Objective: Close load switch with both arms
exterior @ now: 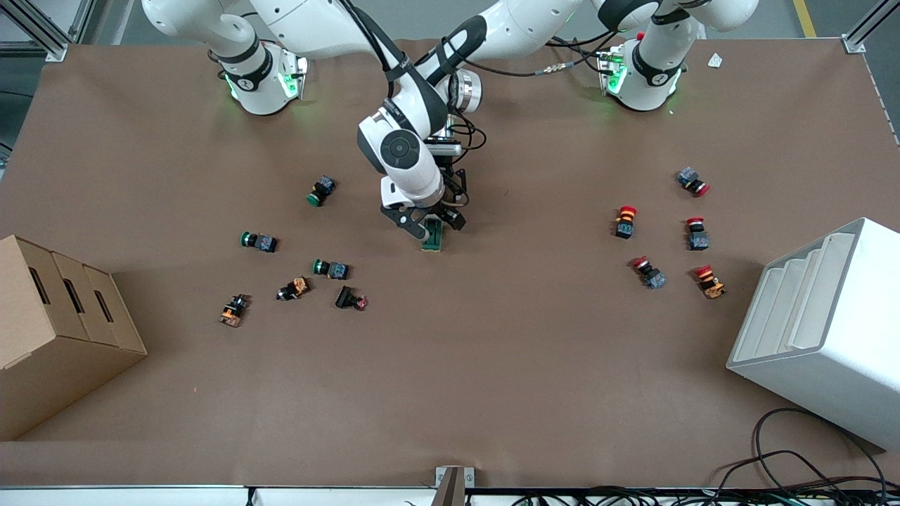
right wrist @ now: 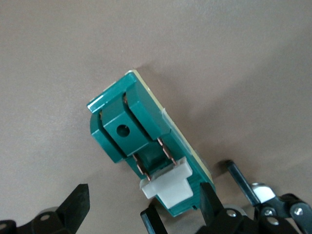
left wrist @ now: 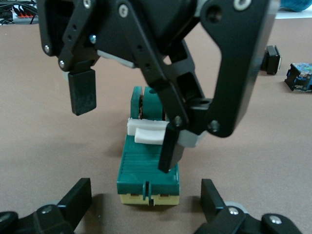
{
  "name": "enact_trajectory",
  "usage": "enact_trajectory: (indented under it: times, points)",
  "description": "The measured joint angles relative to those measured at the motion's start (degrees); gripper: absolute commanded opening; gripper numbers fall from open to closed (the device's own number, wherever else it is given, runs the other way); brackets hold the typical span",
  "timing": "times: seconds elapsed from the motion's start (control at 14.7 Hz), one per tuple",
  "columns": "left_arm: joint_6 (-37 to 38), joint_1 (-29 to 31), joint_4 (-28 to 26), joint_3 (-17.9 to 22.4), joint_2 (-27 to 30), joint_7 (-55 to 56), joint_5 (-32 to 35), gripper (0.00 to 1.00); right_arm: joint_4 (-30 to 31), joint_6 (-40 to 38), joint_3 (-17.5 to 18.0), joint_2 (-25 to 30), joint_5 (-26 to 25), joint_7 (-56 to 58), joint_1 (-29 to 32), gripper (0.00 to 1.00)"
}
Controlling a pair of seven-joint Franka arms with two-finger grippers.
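The load switch (exterior: pixel 433 237), a dark-green block on a cream base with a white lever (left wrist: pixel 148 132), lies on the table's middle. Both arms meet over it. My right gripper (exterior: pixel 427 226) is open above the switch. In the left wrist view, the right gripper (left wrist: pixel 124 136) has one finger (left wrist: pixel 170 148) resting on the switch top beside the lever. My left gripper (left wrist: pixel 146 195) is open, its fingers low on either side of the switch's ribbed end, not touching. In the front view it is mostly hidden under the right hand. The right wrist view shows the switch (right wrist: pixel 131 126) and my right gripper (right wrist: pixel 144 195).
Green and dark push buttons (exterior: pixel 330 268) lie scattered toward the right arm's end, red ones (exterior: pixel 625 221) toward the left arm's end. A cardboard box (exterior: pixel 63 330) and a white bin (exterior: pixel 823 330) stand at the table's two ends. Cables (exterior: pixel 794 464) lie at the near edge.
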State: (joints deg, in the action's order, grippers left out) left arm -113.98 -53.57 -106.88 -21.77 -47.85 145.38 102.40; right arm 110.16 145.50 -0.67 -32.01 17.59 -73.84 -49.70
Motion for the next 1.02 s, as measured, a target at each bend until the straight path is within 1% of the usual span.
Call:
enact_trajectory:
  times: [0.48,1.02]
  points:
    - [0.5,-0.3,0.1,0.1,-0.2,0.2,0.0,0.99,-0.3,2.1,-0.3,-0.8,0.2,-0.6,0.0,1.0]
    - [0.6,-0.4,0.2,0.1,-0.2,0.2,0.0,0.99,-2.4,-1.2,-0.5,-0.5,1.0,-1.2,1.4,1.0]
